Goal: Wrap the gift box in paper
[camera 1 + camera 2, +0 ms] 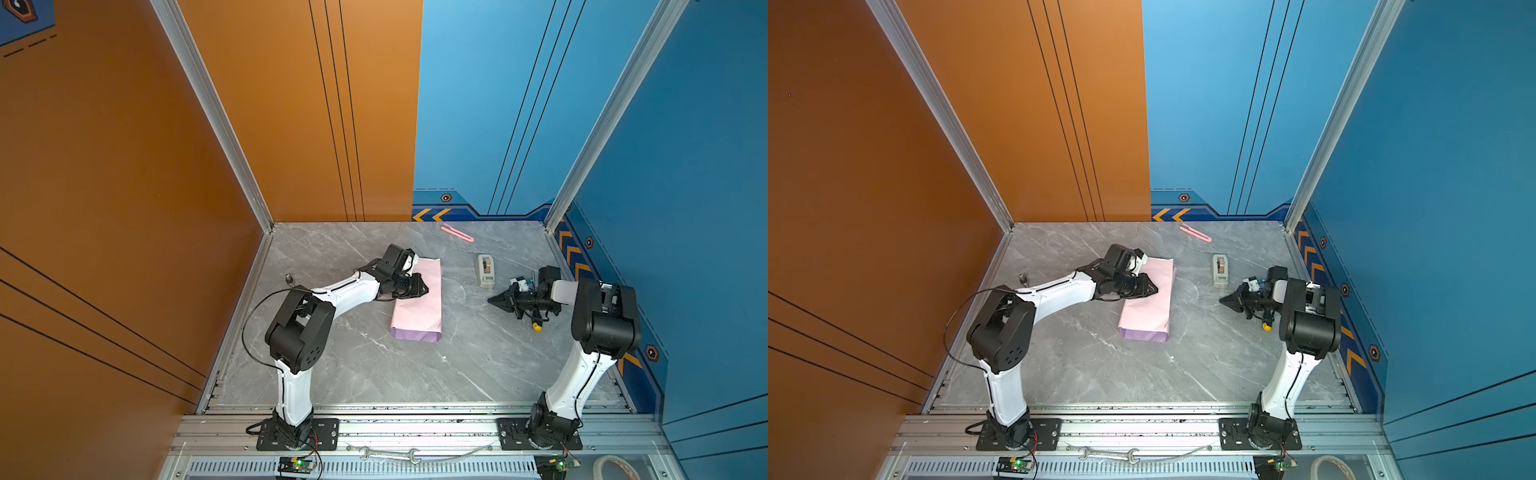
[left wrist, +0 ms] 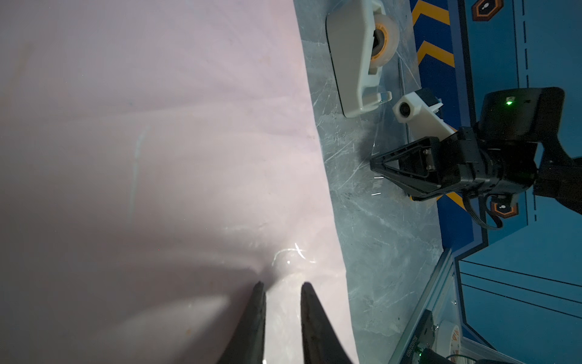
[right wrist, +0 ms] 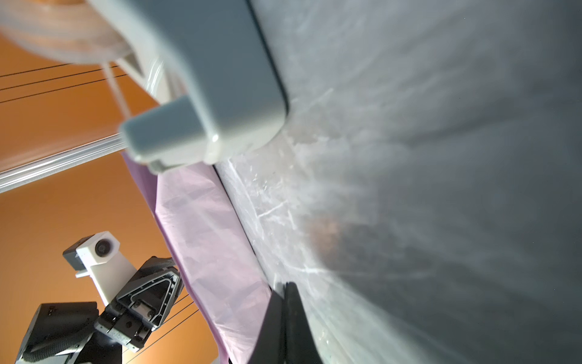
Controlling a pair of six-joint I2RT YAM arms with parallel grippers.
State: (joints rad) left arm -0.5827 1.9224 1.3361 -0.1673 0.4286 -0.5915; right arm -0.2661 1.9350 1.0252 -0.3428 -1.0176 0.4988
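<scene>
On the paper (image 1: 417, 316), press evenly with the slightly parted left gripper (image 1: 426, 290) (seam probably beneath); leave the empty right gripper (image 1: 491, 300), pinched together, clear.

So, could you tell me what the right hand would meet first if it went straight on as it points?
Perhaps the grey table top, perhaps the edge of the folded pale pink paper sheet; the shut right hand points that way, low over the table, but which it would meet first is unclear.
</scene>
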